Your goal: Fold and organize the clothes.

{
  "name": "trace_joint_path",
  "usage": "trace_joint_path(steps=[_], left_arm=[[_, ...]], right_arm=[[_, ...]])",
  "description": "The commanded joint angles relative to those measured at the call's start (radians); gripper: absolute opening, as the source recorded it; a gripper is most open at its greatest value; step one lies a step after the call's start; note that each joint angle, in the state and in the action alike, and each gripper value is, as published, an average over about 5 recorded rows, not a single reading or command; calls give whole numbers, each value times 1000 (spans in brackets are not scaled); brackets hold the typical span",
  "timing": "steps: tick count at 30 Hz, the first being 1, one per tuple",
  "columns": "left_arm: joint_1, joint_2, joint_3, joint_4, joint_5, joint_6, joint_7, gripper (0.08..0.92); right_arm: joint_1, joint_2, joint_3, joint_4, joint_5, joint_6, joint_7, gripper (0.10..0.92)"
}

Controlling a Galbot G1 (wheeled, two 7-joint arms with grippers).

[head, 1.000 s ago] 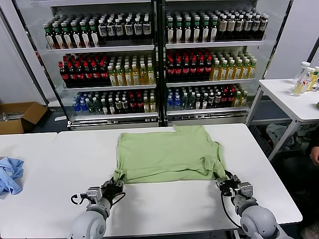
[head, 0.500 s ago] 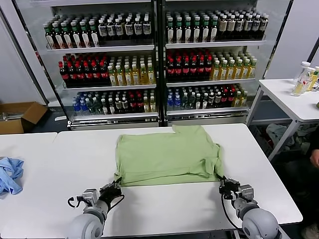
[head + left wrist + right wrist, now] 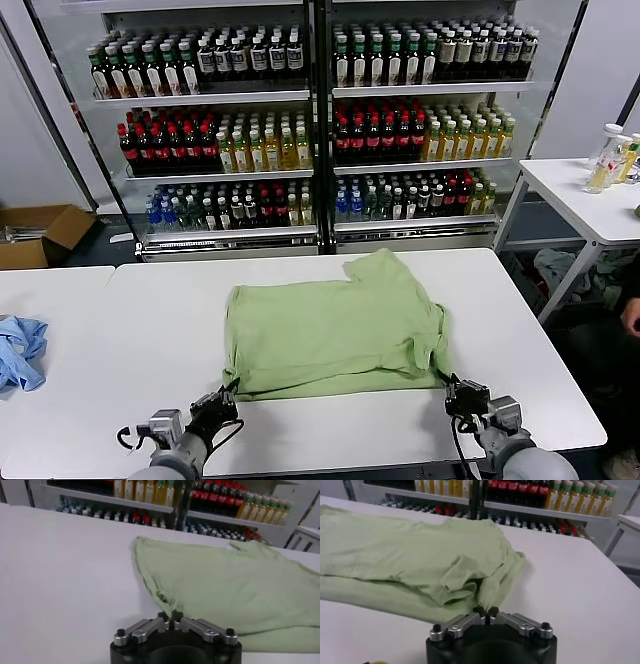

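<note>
The clothes, a light green shirt [image 3: 335, 325], lie spread on the white table [image 3: 130, 330], plain side up; no graphic or buttons show. My left gripper [image 3: 228, 393] is shut on the shirt's near left corner [image 3: 167, 602], the fabric pinched between its fingertips [image 3: 163, 616]. At the near right corner [image 3: 492, 592] my right gripper [image 3: 452, 385] is also shut on the shirt. Both grippers sit low near the table's front edge. A folded sleeve [image 3: 462, 572] bunches just beyond the right gripper [image 3: 486, 612].
A light blue cloth [image 3: 20, 350] lies on a separate white table at the left. Drink shelves [image 3: 320, 110] stand behind the table. A third white table [image 3: 590, 200] with bottles is at the right. A cardboard box [image 3: 40, 235] sits on the floor at the left.
Both grippers closed on the shirt's near corners and drew back toward me, dragging the shirt nearer the table's front edge.
</note>
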Motion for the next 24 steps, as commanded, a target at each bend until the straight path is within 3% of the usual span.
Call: trace_joint_path(steps=[1, 13, 17, 24], left_arm=[[158, -1, -22, -119, 21, 6, 4, 97], [238, 23, -35, -136, 42, 8, 10, 98], [236, 32, -37, -132, 62, 8, 31, 132], [232, 19, -63, -175, 57, 6, 30, 321]], right_arm=[[-128, -28, 46, 84, -1, 2, 1, 130], [-253, -52, 103, 141, -46, -10, 8, 151], [-245, -50, 102, 139, -58, -31, 12, 247], [-236, -58, 119, 160, -74, -4, 12, 455]])
